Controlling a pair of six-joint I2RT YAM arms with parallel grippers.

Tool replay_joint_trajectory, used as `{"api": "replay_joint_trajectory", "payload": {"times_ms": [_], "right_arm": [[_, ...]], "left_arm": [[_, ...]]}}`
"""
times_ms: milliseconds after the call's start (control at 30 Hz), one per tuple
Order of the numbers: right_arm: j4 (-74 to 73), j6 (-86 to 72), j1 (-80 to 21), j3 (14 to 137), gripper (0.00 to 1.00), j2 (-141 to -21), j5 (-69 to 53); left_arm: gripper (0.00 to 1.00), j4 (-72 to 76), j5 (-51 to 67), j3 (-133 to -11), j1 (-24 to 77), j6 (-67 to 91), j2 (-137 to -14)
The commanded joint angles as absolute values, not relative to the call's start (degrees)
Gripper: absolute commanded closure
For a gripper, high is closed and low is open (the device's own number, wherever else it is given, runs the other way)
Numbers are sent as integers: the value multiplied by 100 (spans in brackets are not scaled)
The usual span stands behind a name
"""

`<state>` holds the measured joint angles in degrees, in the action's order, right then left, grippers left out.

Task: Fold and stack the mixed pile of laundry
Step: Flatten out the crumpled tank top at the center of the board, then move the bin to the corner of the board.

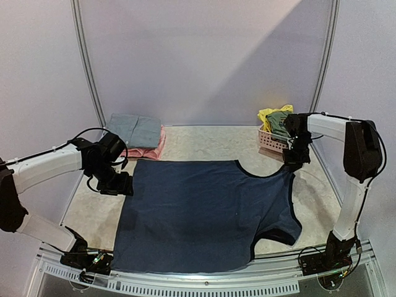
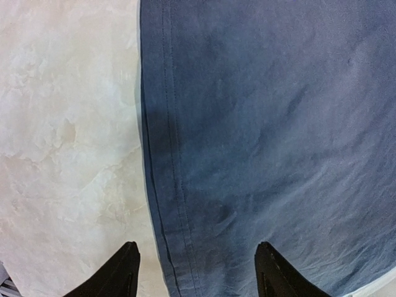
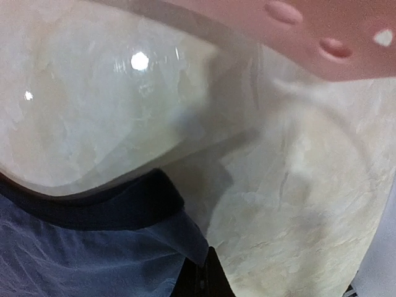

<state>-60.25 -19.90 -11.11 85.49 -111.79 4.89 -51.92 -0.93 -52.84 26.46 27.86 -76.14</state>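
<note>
The navy top [image 1: 198, 216] lies spread flat at the middle of the marbled table [image 1: 204, 142], neck toward 3 o'clock. At its 9 o'clock edge the left gripper [image 1: 120, 184] has its jaws spread wide astride the stitched hem, one finger [image 2: 120, 272] over bare table and the other over cloth. Whether they touch, I cannot tell. At 2 o'clock the right gripper [image 1: 291, 159] has its jaws pressed together, pinching the shoulder corner beside the dark collar band [image 3: 93, 204]. The pink basket [image 1: 272, 141] just beyond holds a yellow piece [image 1: 269, 114] and a green garment [image 1: 278, 124]. A folded grey garment [image 1: 133, 129] sits at 10 o'clock.
</note>
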Motion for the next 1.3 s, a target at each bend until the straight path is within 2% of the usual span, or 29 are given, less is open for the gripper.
{"api": "replay_joint_trajectory", "payload": {"times_ms": [0,667,767,1000,1267], "right_arm": [[-6213,-1432,-1063,9279,100,-11452,1050],[-6009,-600,-1066,10778,100,-12028,1759],[-6355,-400,-1065,11115,97,-12335,1789],[-6183,-1036,-1064,9984,82,-11904,1526],[-6139,-1438,-1023,9358,79,-11435,1470]], "left_arm": [[36,-5231,-150,-5509,2610,2620,-7801],[36,-5235,-108,-5918,2549,2302,-8317],[36,-5278,-134,-5979,2549,2276,-8334],[36,-5327,-158,-5949,2554,2361,-8182],[36,-5322,-169,-5914,2550,2419,-8032]]}}
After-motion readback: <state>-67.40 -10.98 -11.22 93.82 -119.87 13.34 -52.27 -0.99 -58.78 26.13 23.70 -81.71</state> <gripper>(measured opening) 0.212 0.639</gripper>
